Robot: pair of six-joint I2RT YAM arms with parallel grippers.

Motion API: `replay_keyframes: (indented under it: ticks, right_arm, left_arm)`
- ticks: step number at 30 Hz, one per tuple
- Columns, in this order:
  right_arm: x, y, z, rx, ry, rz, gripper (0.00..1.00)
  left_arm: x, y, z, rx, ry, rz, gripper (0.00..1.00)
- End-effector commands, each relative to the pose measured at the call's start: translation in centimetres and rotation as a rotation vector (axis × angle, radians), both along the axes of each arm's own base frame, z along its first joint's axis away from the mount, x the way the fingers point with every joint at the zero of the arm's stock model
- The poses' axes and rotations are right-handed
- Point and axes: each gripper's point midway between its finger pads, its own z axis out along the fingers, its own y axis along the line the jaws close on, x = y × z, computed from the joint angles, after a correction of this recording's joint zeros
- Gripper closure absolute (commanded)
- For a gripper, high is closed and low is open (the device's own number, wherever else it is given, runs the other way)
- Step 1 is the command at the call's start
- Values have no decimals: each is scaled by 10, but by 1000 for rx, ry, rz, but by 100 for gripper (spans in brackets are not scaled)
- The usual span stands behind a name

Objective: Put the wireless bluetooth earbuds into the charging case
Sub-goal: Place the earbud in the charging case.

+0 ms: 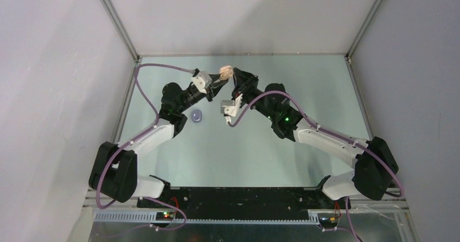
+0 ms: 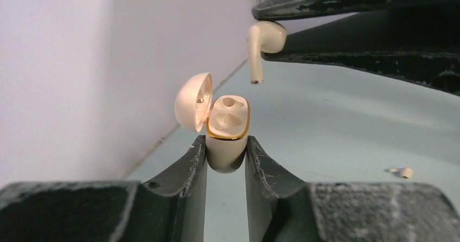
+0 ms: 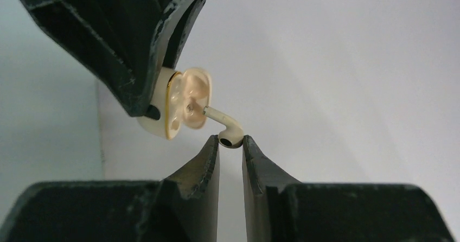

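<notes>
The charging case (image 2: 228,120) is cream with a gold rim, and its lid (image 2: 192,101) is swung open to the left. My left gripper (image 2: 227,144) is shut on its lower body, and both sockets look empty. A cream earbud (image 3: 230,128) is pinched by its head in my right gripper (image 3: 231,140), with its stem pointing at the case (image 3: 181,103). In the left wrist view this earbud (image 2: 266,38) hangs above and right of the opening, apart from it. In the top view both grippers meet at the case (image 1: 225,70), near the table's back edge.
Another small cream earbud (image 2: 401,172) lies on the table to the right. A small lavender round object (image 1: 197,115) rests on the table beside the left arm. White enclosure walls (image 1: 65,63) stand close at the back and on both sides.
</notes>
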Motion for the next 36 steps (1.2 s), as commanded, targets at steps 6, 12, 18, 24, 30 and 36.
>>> replay_keyframes:
  ticks: [6, 12, 18, 24, 30, 36]
  right_arm:
    - [-21, 5, 61, 28, -273, 17, 100]
    - [-14, -2, 49, -67, -268, -51, 100]
    - [-7, -9, 42, -116, -246, -113, 100]
    - [-7, -5, 34, -152, -226, -109, 100]
    - [-9, -3, 29, -194, -225, -97, 100]
    - [-8, 0, 24, -236, -223, -87, 100]
  left_arm:
    - [-24, 1, 51, 0, -252, -11, 100]
    - [-27, 4, 47, -28, -147, 6, 100]
    - [-39, 4, 44, -26, -127, -5, 100]
    - [-42, 4, 43, -33, -114, -7, 100]
    - [-41, 5, 45, -62, -83, 6, 100]
    - [-42, 5, 47, -78, -71, 8, 100]
